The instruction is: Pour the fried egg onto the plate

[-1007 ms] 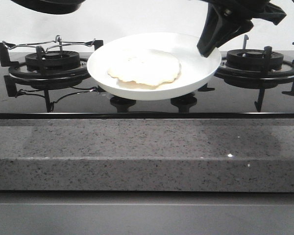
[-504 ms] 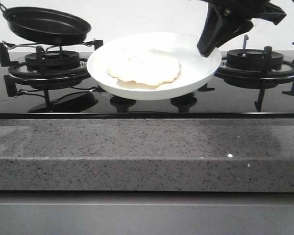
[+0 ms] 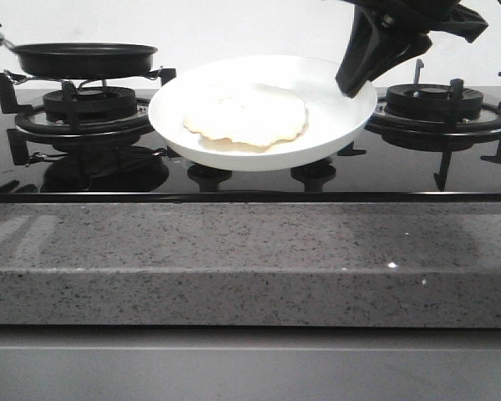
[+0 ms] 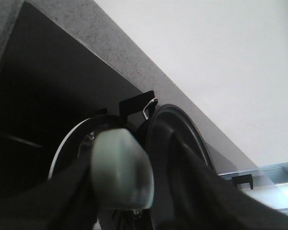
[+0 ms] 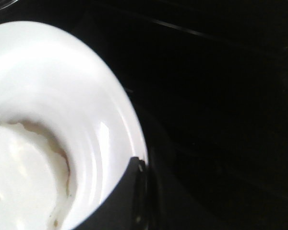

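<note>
My right claw (image 3: 356, 86) is clamped on the plate (image 3: 342, 125) rim with the floppy, slippery egg (image 3: 246, 117) just inboard, so I'd keep it level; left claw's holding the frying pan's handle.

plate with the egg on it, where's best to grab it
Grip the plate by its raised rim, one jaw over the lip and one under, coming from the right rear side. The fried egg fills the middle, and the right gripper already pinches that edge.

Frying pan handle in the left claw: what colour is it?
Pale grey-green handle on the round black metal frying pan; the left wrist view shows it best.
</note>
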Robot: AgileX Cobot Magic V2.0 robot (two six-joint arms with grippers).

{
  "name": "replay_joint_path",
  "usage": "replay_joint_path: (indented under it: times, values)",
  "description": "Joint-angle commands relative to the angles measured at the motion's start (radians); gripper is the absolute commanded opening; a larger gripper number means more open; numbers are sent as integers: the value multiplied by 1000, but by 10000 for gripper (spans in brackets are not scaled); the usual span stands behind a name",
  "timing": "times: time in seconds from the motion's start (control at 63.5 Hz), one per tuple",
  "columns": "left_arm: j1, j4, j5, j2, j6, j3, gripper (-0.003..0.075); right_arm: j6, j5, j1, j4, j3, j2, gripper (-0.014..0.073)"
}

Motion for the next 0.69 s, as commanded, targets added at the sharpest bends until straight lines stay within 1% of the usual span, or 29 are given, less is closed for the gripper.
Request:
replay_joint_path:
  times: [0.0,0.047,0.094,0.268,0.456,0.598,0.677]
  values:
    - [5,-39,24,-55,6,-31,503,-5,-53,-3,29,-30,-44,-118]
    - [9,-24,31,-55,6,-33,542,-5,-53,-3,29,-30,-44,-118]
    - [14,-7,31,-59,6,-33,556,-5,-53,-3,29,-30,-44,-118]
    - [58,119,25,-100,-49,-33,555,-5,-53,-3,29,-30,-44,-118]
    - [105,283,42,-199,-99,-33,555,-5,-53,-3,29,-30,-44,-118]
    - [92,396,62,-305,-126,-33,554,-5,-53,-3,29,-30,-44,-118]
    - [53,484,59,-375,-165,-33,554,-5,-53,-3,29,-30,-44,-118]
